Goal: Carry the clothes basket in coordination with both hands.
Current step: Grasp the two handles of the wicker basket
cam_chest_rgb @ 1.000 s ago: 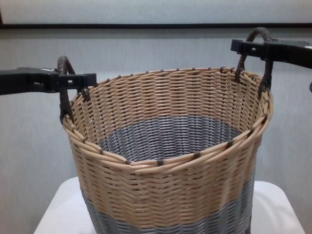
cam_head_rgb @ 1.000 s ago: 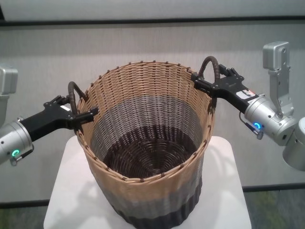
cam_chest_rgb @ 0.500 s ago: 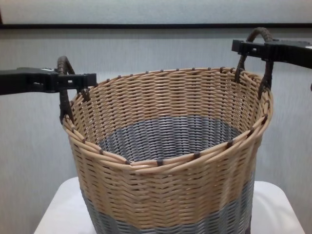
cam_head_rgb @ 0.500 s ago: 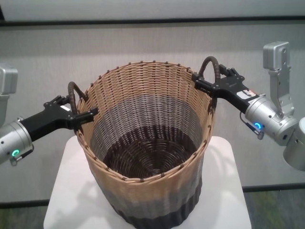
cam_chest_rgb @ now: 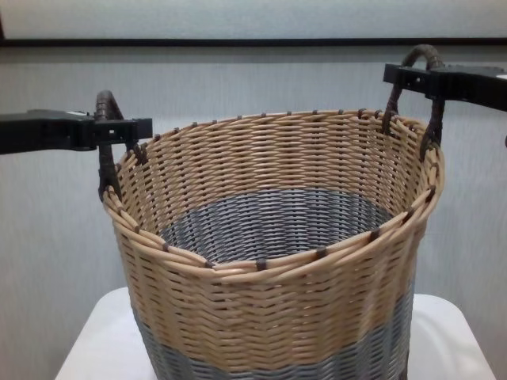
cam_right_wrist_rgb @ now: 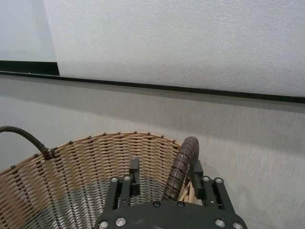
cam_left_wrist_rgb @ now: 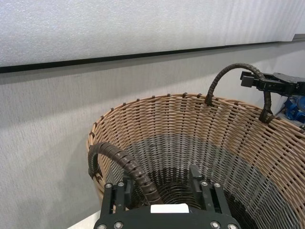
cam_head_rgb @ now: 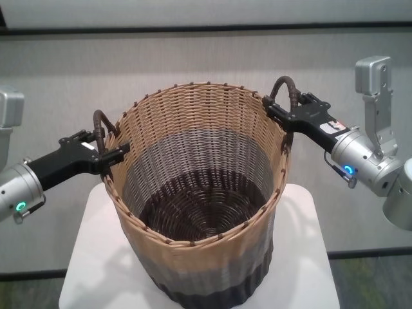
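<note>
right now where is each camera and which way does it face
Head view: high on the robot, looking down into the basket on the white table; both arms show, left gripper and right gripper at the handles.
Chest view: lower, level with the basket's rim; only the black gripper ends show.
Left wrist view: behind the left gripper, jaws straddling the left handle, facing across the basket to the right gripper.
Right wrist view: behind the right gripper, jaws straddling the right handle, facing the wall.
All four share the basket.
</note>
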Controlling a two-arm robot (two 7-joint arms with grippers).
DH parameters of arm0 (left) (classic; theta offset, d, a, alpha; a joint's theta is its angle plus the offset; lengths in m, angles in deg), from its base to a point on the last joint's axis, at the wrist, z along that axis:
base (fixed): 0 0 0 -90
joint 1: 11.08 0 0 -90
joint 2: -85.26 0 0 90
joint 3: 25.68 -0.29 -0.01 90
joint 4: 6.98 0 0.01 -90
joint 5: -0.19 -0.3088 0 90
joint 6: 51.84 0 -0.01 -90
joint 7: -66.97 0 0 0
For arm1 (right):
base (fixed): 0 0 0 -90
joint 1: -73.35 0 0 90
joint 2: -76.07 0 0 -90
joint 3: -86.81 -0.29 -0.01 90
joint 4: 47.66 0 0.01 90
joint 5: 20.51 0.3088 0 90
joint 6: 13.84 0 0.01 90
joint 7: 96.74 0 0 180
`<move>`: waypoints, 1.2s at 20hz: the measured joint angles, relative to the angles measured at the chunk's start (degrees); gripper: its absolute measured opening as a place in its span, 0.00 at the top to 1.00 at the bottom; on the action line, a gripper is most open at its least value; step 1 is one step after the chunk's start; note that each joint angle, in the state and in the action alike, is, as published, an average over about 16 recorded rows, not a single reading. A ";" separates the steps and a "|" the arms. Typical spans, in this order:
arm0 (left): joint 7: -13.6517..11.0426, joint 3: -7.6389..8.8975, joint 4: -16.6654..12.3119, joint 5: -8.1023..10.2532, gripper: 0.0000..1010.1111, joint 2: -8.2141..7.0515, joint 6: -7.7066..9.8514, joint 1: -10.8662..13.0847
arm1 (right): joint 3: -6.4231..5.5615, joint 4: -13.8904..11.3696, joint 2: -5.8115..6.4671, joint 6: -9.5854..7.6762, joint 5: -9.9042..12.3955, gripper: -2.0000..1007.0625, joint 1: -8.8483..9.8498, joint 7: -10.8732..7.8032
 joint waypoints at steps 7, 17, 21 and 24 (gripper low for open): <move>0.00 0.00 0.00 0.00 0.47 0.00 0.00 0.00 | 0.02 -0.03 0.03 0.02 -0.04 0.57 0.00 0.00; -0.02 0.00 0.00 0.00 0.74 0.00 0.00 0.00 | 0.03 -0.04 0.06 0.02 -0.08 0.81 0.00 0.00; 0.03 0.00 -0.01 0.00 0.79 0.00 -0.01 0.01 | 0.04 -0.05 0.07 0.03 -0.09 0.85 0.00 -0.03; 0.23 0.02 -0.24 -0.12 0.80 -0.06 -0.10 0.02 | 0.05 -0.25 0.13 0.27 -0.16 0.85 0.05 -0.13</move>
